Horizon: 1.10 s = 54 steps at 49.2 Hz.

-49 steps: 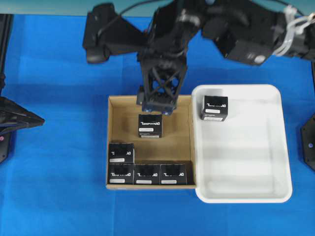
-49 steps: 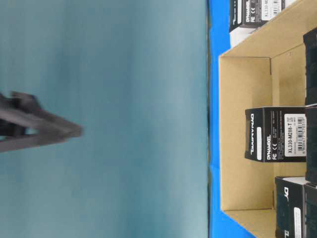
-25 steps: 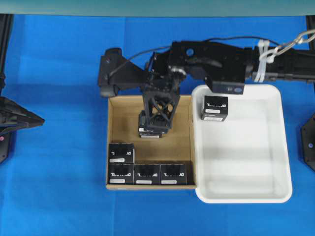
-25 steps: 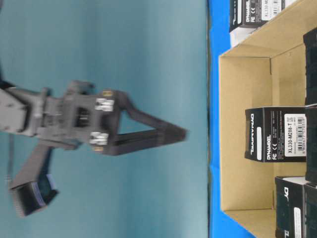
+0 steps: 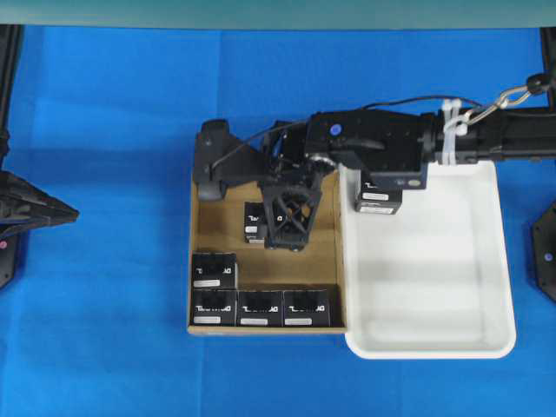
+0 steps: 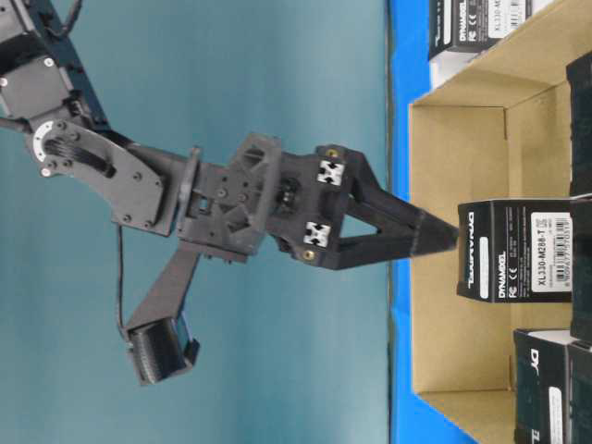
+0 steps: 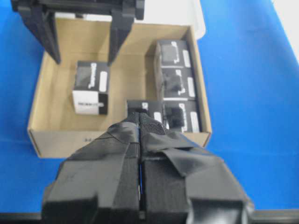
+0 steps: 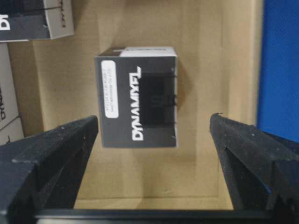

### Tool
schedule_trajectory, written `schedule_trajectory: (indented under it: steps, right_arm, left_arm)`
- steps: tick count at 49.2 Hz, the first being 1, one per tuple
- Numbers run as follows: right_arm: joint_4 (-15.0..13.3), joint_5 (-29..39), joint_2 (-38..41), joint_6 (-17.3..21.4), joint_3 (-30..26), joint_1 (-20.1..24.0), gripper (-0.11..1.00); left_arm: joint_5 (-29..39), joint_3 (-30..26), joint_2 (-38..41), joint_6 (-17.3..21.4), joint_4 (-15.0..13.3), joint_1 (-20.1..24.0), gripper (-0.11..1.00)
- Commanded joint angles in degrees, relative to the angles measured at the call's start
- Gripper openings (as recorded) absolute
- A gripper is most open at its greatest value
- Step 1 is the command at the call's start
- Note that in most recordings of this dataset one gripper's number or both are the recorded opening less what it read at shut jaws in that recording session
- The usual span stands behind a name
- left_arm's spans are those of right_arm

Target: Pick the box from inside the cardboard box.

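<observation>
A: Overhead, the arm hides most of the box (image 5: 253, 221). Wrist view?
B: Right gripper (image 8: 154, 135) spread, straddling it untouched, inside the cardboard box (image 5: 201, 234) with four others.

Carton and tray side by side on the surface (image 5: 104, 130), boxes inside both.

In the overhead view the cardboard box (image 5: 201, 261) touches the left wall of the tray (image 5: 434, 347). One box (image 5: 254, 221) stands alone in the carton's upper middle, under the right gripper (image 5: 285, 243), whose fingers (image 8: 60, 149) flank it without contact. Four more boxes (image 5: 259, 307) sit along the lower wall and lower-left corner. Another box (image 5: 377, 200) lies in the tray's upper-left corner.
</observation>
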Motion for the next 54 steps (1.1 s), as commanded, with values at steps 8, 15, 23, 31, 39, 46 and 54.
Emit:
schedule_trajectory:
  steps: [8, 15, 23, 31, 39, 46, 54]
  right_arm:
    - [0.35, -0.88, 2.11, -1.14, -0.79, 1.05, 1.00]
    - [0.53, -0.88, 3.08, -1.14, -0.79, 0.88, 1.00]
    - [1.41, -1.32, 3.78, -1.14, -0.79, 0.97, 1.00]
    - [1.67, -2.46, 5.01, -1.14, -0.88, 1.41, 1.00]
    - [1.58, -3.60, 6.50, -1.23, -0.62, 1.49, 1.00]
    - [1.58, -4.75, 7.21, -1.23, -0.35, 1.49, 1.00]
    - [1.67, -4.92, 7.21, -1.05, -0.26, 1.41, 1.00]
  left_arm:
    - [-0.35, -0.88, 0.70, 0.00, 0.18, -0.09, -0.07]
    - [-0.26, -0.88, 0.70, 0.00, 0.18, -0.09, -0.07]
    - [-0.35, -0.79, 0.62, 0.09, 0.18, -0.09, -0.07]
    - [-0.26, -0.62, 0.70, 0.09, 0.18, -0.09, -0.07]
    - [-0.26, -0.53, 0.70, 0.00, 0.18, -0.09, -0.07]
    - [-0.35, -0.62, 0.79, 0.00, 0.18, -0.09, -0.07]
    - [-0.35, -0.62, 0.70, 0.00, 0.18, -0.09, -0.07]
